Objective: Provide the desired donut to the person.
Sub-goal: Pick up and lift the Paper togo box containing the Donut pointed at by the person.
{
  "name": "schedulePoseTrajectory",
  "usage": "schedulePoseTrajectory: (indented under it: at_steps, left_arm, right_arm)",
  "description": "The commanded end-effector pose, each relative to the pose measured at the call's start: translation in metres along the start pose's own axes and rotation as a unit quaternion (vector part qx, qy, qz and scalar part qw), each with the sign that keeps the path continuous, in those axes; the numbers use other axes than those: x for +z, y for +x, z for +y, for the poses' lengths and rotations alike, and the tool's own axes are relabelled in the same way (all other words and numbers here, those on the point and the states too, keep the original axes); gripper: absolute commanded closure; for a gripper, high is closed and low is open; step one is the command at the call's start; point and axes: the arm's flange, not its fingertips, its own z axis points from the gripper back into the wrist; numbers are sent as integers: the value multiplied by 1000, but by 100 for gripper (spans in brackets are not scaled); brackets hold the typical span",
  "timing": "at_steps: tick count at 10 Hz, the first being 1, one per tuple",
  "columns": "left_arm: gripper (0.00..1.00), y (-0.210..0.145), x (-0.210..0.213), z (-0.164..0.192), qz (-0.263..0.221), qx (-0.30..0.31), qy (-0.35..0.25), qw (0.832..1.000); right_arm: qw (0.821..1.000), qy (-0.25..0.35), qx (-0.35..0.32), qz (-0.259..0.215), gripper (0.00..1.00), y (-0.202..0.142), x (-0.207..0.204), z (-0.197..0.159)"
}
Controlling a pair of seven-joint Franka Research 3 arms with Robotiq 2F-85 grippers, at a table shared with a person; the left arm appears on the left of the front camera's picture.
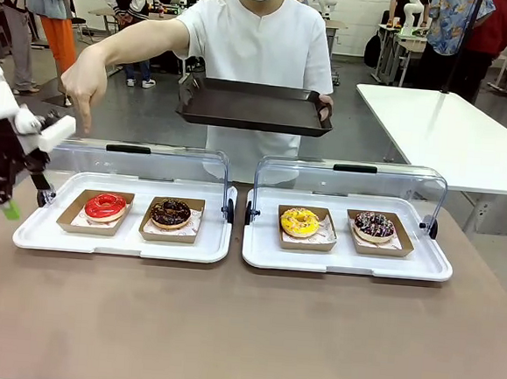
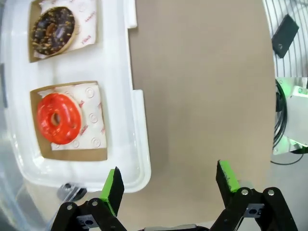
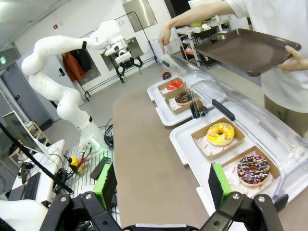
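Observation:
Across the table the person (image 1: 261, 41) points a finger (image 1: 85, 122) down over the red-glazed donut (image 1: 105, 206) and holds a dark serving tray (image 1: 253, 106) in the other hand. The red donut lies in a cardboard tray beside a chocolate donut (image 1: 171, 213). A yellow donut (image 1: 300, 221) and a sprinkled chocolate donut (image 1: 374, 224) lie in the right-hand case. My left gripper (image 1: 8, 207) hangs open at the left edge, just off the case; in its wrist view (image 2: 171, 182) the red donut (image 2: 58, 118) lies up and to the left. My right gripper (image 3: 161, 185) is open over bare table, nearest the sprinkled chocolate donut.
Each pair of donuts rests on a white plastic base (image 1: 122, 242) (image 1: 344, 260) with a clear lid (image 1: 141, 163) swung up at the back. The brown tabletop (image 1: 242, 329) spreads wide in front. A white table (image 1: 452, 126) stands at the back right.

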Motion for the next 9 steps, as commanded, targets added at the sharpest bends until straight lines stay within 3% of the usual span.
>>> schedulePoseTrajectory:
  at_steps: [1,5,6,9]
  left_arm:
    - [0,-7,-17,13,-10,11,0,1000]
    - [0,-8,-31,22,-31,11,5,999]
    - [0,-5,-38,18,-5,10,-7,1000]
    - [0,-5,-38,18,-5,10,-7,1000]
  right_arm:
    - [1000,0,0,-1,0,0,0,0]
    - [1000,0,0,-1,0,0,0,0]
    - [1000,0,0,-1,0,0,0,0]
    - [1000,0,0,-1,0,0,0,0]
